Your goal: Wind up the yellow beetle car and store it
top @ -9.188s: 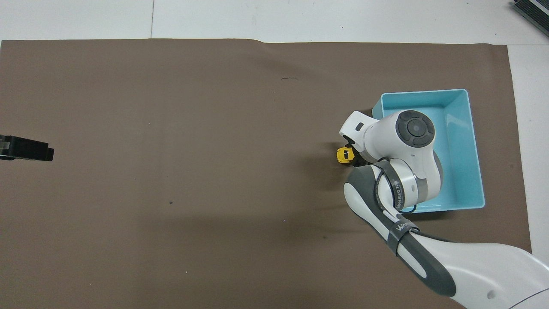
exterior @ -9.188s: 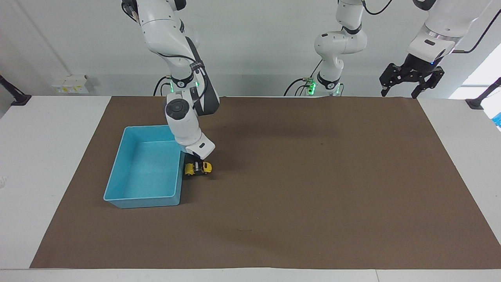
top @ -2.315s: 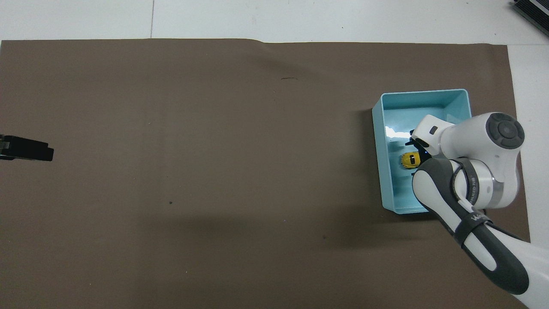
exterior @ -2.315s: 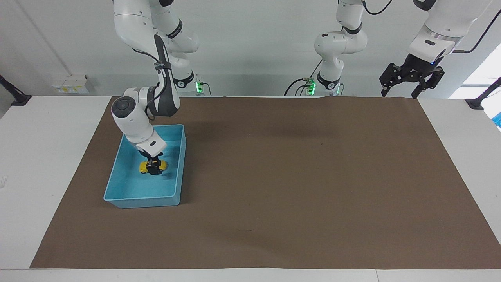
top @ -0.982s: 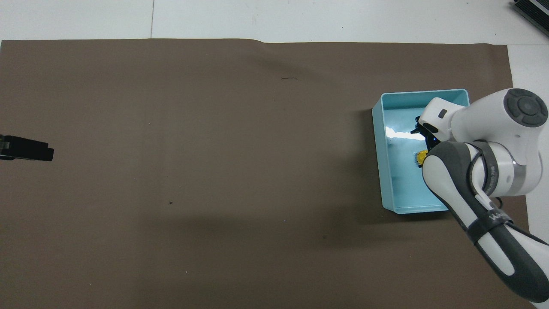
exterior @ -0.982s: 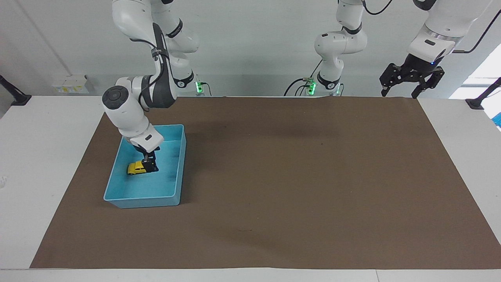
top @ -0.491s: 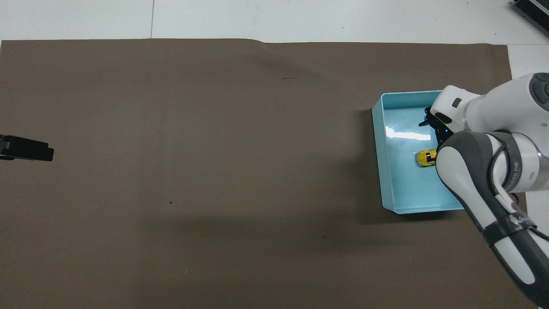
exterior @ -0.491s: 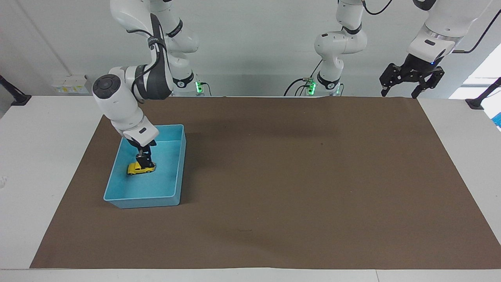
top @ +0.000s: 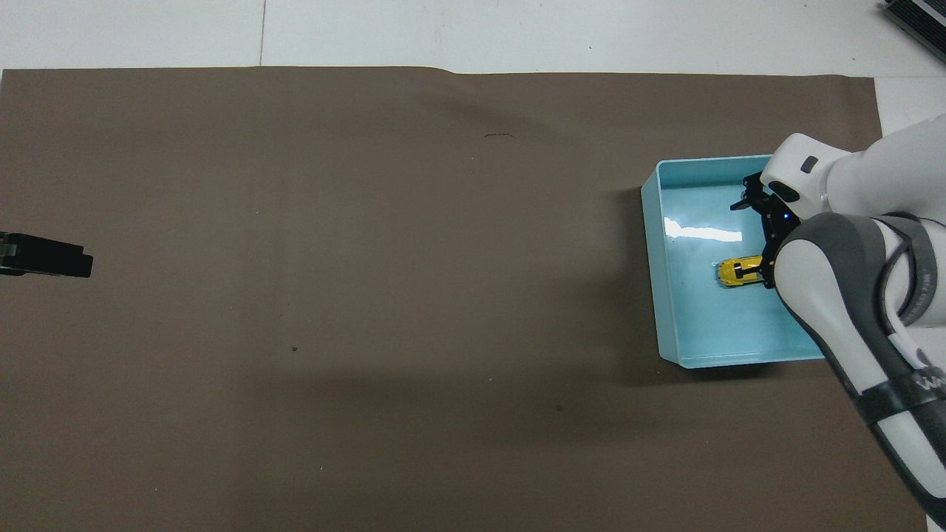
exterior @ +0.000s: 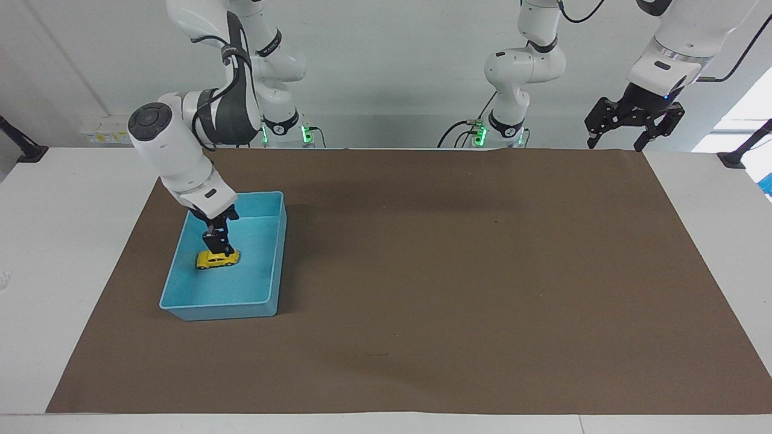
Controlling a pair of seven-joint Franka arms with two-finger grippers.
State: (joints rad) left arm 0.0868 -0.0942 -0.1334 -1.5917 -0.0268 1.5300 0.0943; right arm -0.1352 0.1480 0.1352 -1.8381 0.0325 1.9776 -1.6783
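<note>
Brown mat (exterior: 458, 271) holds a blue bin (exterior: 269, 299) containing the yellow beetle car (exterior: 217, 259); right gripper (exterior: 219, 248) fingers apparently spread, empty.

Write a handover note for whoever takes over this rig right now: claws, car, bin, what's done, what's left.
Right claw: open, well above the yellow beetle car, over the light-blue bin; not gripping it.
Left claw: open, waiting, raised at its own end of the table.
Car: on its wheels on the bin floor.
Done: car stored in the bin.
Left: move the right claw away from over the bin. Whether the car was wound cannot be told.
</note>
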